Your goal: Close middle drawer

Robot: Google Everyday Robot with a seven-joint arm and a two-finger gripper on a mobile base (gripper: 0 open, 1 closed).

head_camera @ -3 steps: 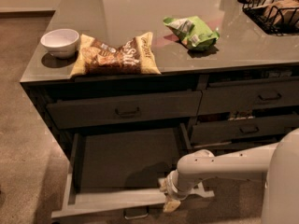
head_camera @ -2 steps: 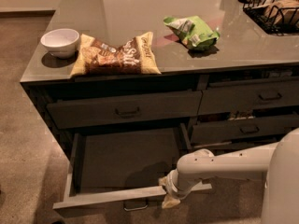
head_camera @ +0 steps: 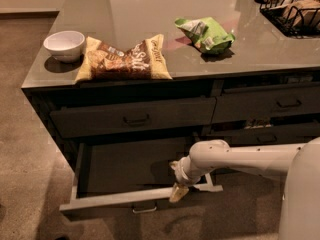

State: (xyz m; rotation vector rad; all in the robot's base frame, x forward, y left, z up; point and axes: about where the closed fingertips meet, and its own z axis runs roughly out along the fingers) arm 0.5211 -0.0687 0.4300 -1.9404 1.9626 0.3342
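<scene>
Under the worktop, your lower left drawer is pulled out. Its front runs left to right, and your gripper is at its top edge, right of the handle. The gripper is open

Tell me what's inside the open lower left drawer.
The lower left drawer shows only its bare dark floor. The gripper, at its front rim, and the arm cover the right front corner, so that part cannot be checked.

The white arm stretches leftward, pincer low at centre.
</scene>
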